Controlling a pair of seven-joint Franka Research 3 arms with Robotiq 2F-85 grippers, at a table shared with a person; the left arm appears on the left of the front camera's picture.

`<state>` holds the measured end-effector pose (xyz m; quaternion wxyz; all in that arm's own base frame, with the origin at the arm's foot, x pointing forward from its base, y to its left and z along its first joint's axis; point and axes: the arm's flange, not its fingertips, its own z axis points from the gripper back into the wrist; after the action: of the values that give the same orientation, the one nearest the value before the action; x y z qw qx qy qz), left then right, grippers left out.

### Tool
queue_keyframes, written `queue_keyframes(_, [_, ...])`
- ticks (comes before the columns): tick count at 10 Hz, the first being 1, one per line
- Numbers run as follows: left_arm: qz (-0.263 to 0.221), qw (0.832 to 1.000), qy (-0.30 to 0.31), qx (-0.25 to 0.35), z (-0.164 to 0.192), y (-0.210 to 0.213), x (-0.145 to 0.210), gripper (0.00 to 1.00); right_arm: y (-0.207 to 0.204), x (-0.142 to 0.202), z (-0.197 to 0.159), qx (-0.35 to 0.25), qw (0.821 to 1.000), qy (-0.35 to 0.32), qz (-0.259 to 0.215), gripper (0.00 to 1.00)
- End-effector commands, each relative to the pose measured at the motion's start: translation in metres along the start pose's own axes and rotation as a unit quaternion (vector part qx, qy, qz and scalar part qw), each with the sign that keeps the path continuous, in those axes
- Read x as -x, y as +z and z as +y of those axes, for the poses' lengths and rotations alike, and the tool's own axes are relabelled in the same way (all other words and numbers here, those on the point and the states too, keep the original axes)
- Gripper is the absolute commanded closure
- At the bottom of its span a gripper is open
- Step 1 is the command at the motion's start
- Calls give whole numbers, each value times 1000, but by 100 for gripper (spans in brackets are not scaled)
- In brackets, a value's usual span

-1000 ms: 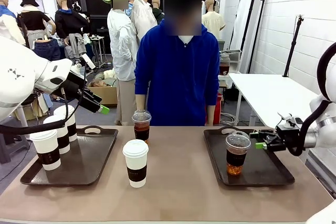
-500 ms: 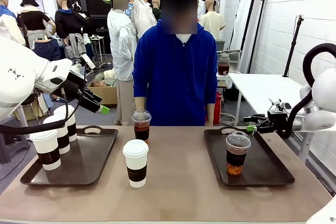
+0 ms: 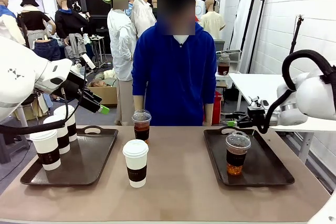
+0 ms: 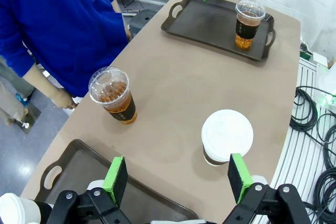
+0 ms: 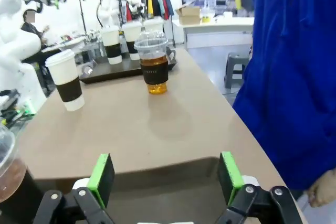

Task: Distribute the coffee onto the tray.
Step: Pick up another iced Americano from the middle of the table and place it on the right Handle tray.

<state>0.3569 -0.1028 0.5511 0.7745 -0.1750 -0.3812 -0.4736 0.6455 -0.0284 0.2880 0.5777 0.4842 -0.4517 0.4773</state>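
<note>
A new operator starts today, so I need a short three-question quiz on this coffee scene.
1. How many white paper cups stand on the left tray?
2. True or false: the right tray holds two cups.
3. Which cups stand directly on the table? A) one white, one clear B) two white C) none
Key: 1) three; 2) false; 3) A: white cup, clear cup.

My left arm [image 3: 21, 77] is a fat white shell with a small grey mark [image 3: 16, 73] on its side, and a thin black cable [image 3: 26, 127] loops beneath it. The left jaws are black, tipped with green pads [image 4: 115, 179]. My right arm [image 3: 317, 95] is white and rounded too, with a thick black hose [image 3: 307, 52] arching over it. The right jaws match. Both wrist views show me black links with round silver screws [image 4: 66, 196].
</note>
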Motion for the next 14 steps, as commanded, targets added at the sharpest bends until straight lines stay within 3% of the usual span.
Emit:
queue_keyframes(1, [-5, 1000, -7, 7, 3, -1, 2, 0, -24, -2, -16, -1, 1000, -24, -6, 0])
queue_keyframes(4, [-5, 1000, -7, 7, 3, -1, 2, 0, -52, -5, -17, -13, 999, -38, -5, 0])
queue_keyframes(12, [-5, 1000, -7, 7, 3, -1, 2, 0, -50, 0, -9, -22, 999, -28, -2, 0])
queue_keyframes(14, [-5, 1000, -7, 7, 3, -1, 2, 0, -72, 4, -12, -5, 1000, -14, -18, 0])
